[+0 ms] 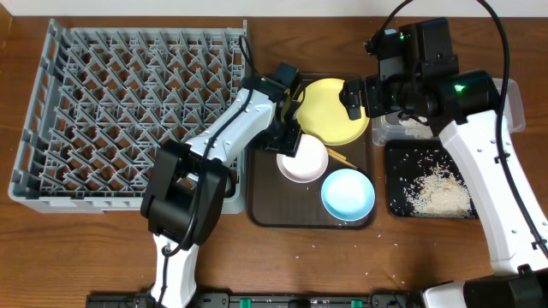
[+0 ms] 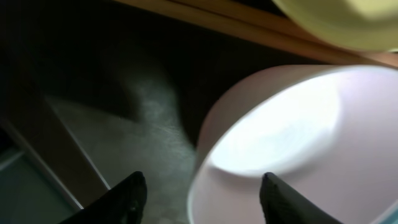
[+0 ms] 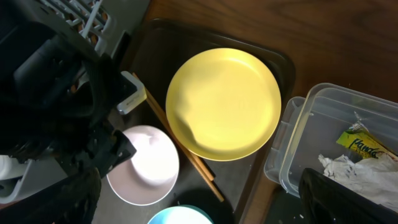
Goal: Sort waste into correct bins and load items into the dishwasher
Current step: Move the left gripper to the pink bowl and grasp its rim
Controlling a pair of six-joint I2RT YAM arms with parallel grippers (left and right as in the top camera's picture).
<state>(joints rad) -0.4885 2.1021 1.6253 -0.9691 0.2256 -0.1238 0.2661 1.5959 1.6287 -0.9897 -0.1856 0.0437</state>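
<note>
The left arm's jaws are hanging released astride the rim of the round white bowl (image 1: 306, 164), sitting on the dark brown tray (image 1: 272, 204). A shallow pinch risks tipping it. Right jaws are gaping empty.
</note>
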